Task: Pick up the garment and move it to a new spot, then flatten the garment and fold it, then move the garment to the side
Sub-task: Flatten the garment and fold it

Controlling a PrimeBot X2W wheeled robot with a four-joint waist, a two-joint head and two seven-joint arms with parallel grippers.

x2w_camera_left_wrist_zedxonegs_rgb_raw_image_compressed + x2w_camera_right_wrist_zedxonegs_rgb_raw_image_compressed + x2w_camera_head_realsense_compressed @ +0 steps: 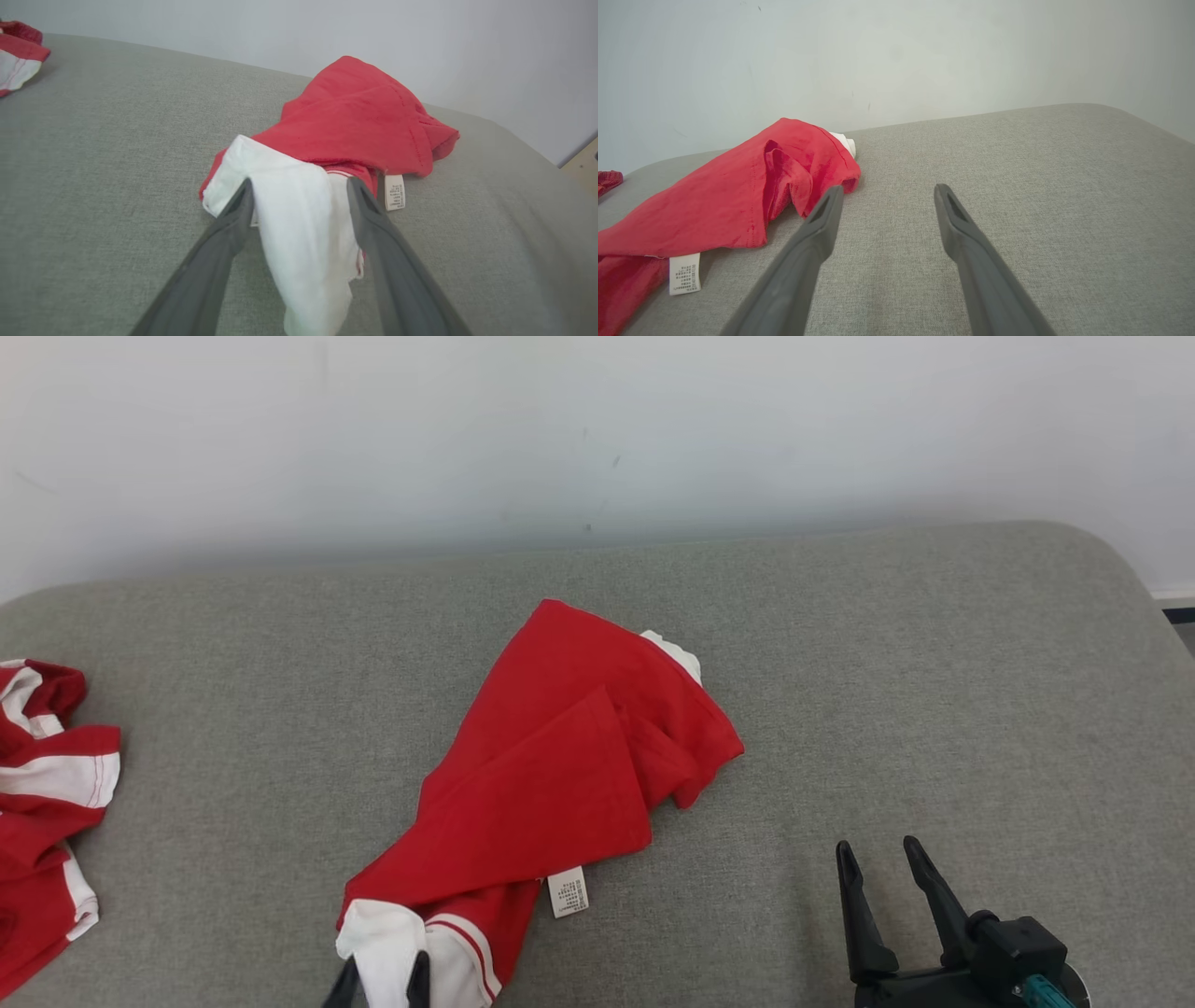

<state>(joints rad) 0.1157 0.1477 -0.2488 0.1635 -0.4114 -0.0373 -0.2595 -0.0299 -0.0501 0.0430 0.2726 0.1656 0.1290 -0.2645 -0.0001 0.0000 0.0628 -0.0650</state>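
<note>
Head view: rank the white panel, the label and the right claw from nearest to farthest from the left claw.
1. White panel: inside the open left claw, at the near end of the garment.
2. Label: just to the right, at the red hem.
3. Right claw: far right, open over the cushion.

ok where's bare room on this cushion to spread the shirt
Widest: the cushion right of the garment, up to the right gripper. Narrower strip between the garment and the other clothes at left. Crowded where the left gripper straddles its white panel.
</note>
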